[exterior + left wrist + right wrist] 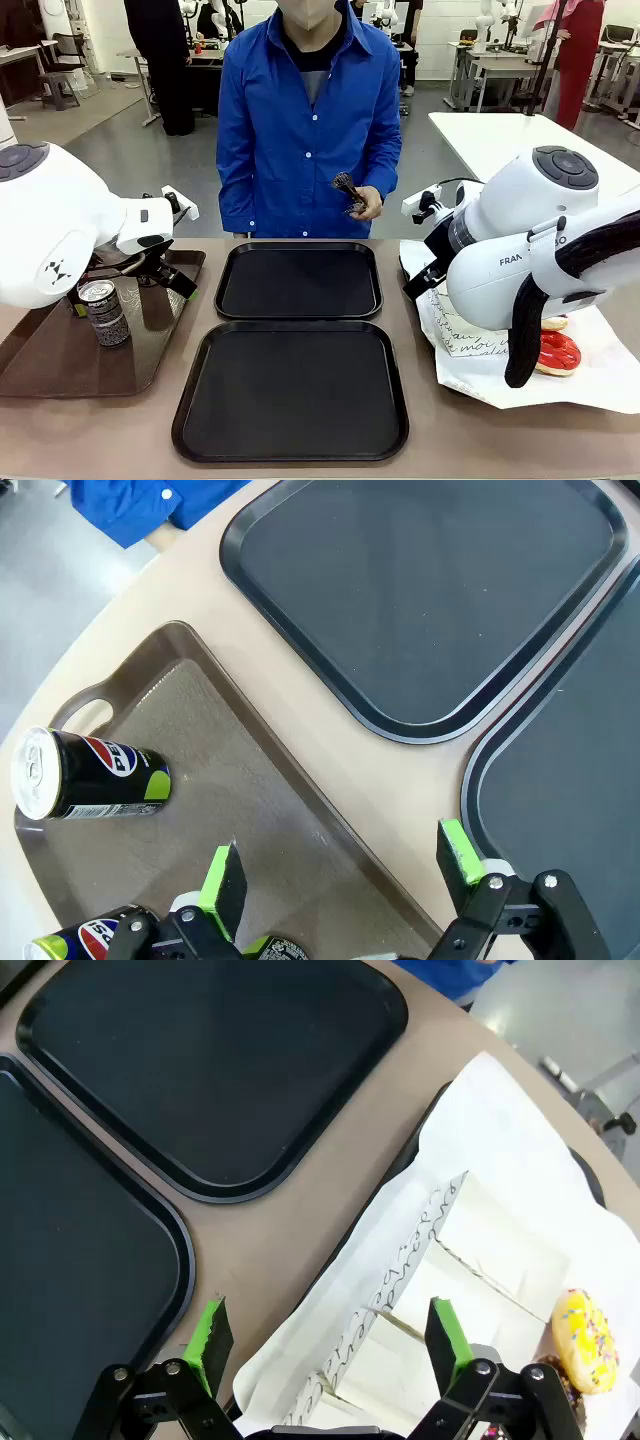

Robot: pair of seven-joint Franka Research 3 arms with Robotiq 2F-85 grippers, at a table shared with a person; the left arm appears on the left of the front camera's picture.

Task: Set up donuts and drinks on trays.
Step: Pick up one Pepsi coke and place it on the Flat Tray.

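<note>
Two black trays lie bare in the middle of the table, the far tray [298,281] and the near tray [290,392]. In the left wrist view my left gripper [340,865] hangs open over the right rim of a brown tray [200,740], with nothing between its fingers. A black Pepsi can [92,775] stands at that tray's far corner, and another can [82,942] sits at the picture's bottom edge. One can [105,312] also shows from the front. My right gripper [330,1338] is open above white paper boxes [480,1260]. A yellow sprinkled donut [585,1340] lies beside them. A red-glazed donut [558,352] lies under my right arm.
A person in a blue shirt [305,130] stands at the far side, holding a small dark object [350,192] in one hand. The boxes and donuts rest on a white paper sheet [470,350] at the right. My right arm [530,250] hides much of it.
</note>
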